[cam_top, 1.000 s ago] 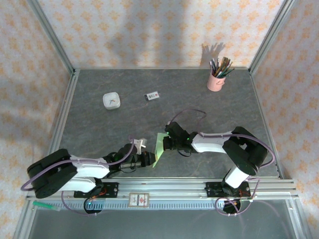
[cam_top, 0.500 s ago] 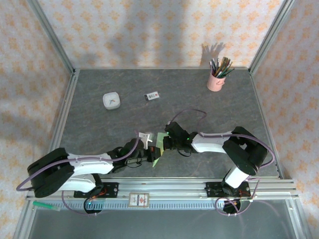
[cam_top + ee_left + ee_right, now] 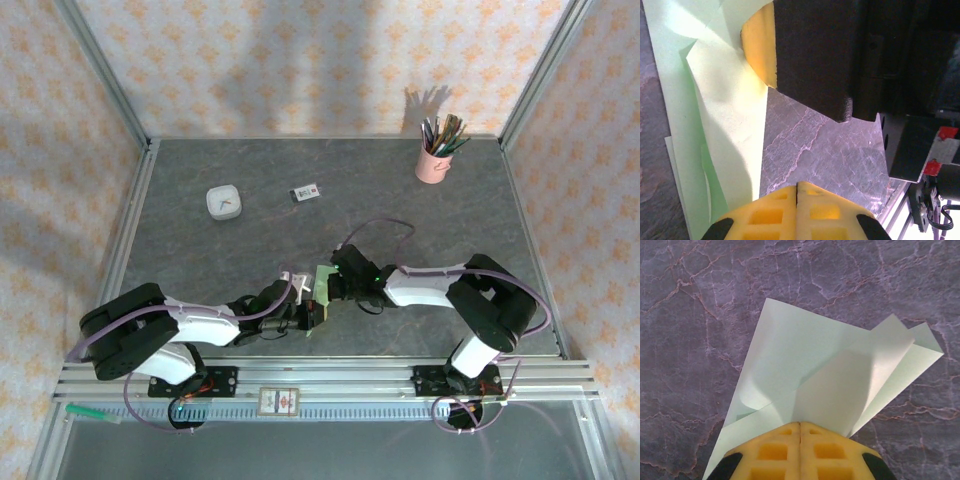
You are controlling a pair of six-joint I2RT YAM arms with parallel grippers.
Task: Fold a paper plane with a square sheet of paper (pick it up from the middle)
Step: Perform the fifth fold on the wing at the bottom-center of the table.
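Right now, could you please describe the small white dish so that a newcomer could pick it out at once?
Start at the grey marbled table and look to its far left part. There sits the small white dish, square with rounded corners; the card to its right is smaller, flatter and printed dark.

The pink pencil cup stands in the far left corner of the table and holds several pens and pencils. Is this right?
Not quite. The pink pencil cup stands in the far right corner of the table, not the far left, as the top external view shows. It does hold several pens and pencils.
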